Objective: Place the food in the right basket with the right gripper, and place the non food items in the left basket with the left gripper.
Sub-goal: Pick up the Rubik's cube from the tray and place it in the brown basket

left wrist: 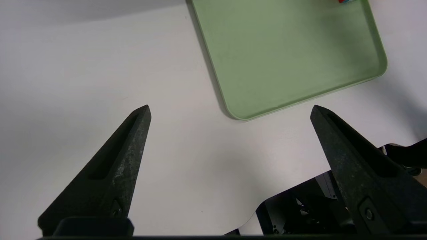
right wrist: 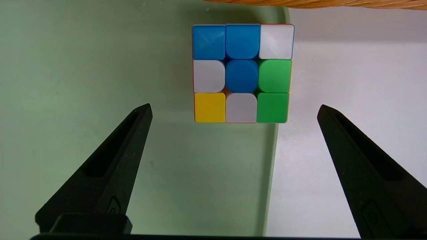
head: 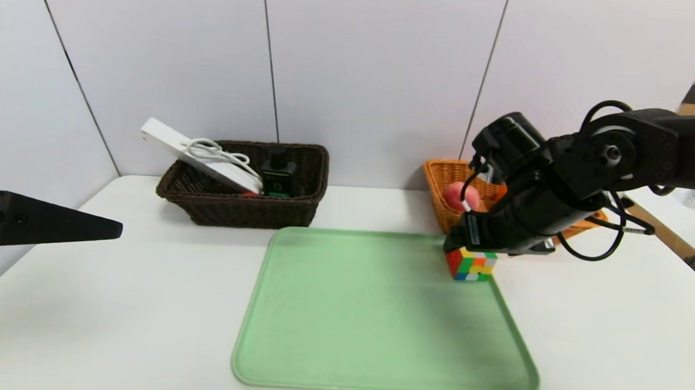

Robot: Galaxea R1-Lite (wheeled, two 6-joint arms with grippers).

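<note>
White surface (head: 110, 301) carries a green tray (head: 377, 315). Only the right wrist view shows the Rubik's cube (right wrist: 242, 73) top and right gripper (right wrist: 233, 108) fingers apart above it. Left gripper (left wrist: 230, 108) fingers are spread too.

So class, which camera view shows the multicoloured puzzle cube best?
The right wrist view: the multicoloured puzzle cube shows its whole top face, unobstructed, at the green plastic tray's edge. In the head view the cube is partly hidden by the right arm. The left wrist view catches only a corner.
</note>
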